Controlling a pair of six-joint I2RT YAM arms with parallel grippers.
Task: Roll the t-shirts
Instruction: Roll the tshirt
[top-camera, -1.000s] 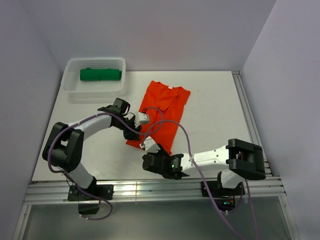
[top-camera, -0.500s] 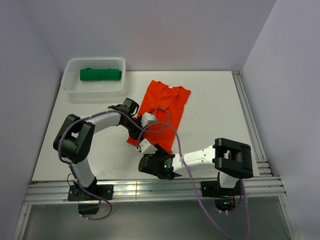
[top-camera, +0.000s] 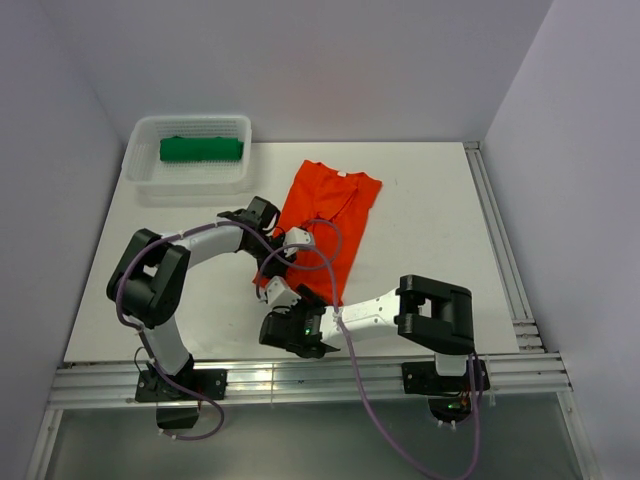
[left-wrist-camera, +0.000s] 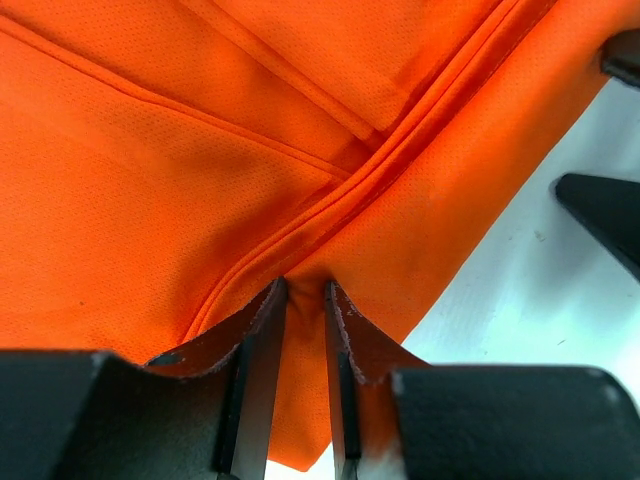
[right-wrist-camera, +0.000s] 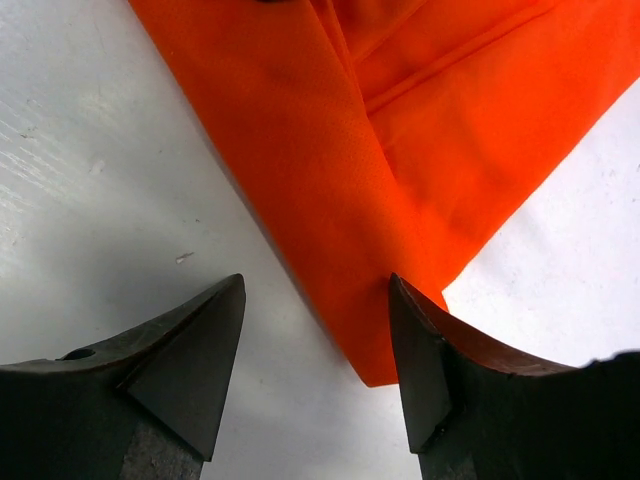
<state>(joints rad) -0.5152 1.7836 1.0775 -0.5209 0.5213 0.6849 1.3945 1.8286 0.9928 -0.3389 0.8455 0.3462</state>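
T-shirt (left-wrist-camera: 150, 180) orange; left gripper (left-wrist-camera: 303, 295) pinches fold, right gripper (right-wrist-camera: 316, 285) spread.

Pale lavender walls (top-camera: 300, 60) enclose a white table (top-camera: 430, 220) edged with aluminium rails (top-camera: 100, 385).

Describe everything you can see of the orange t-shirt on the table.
The orange-red t-shirt is folded lengthwise into a long strip and lies on the white table, with its collar end far from the arms. The cloth looks like a fine, pin-holed sports knit with stitched seams. The left gripper is shut on a pinch of its near edge, and creases run to that pinch. The right gripper stands open with the near corner between its fingers, not gripping.
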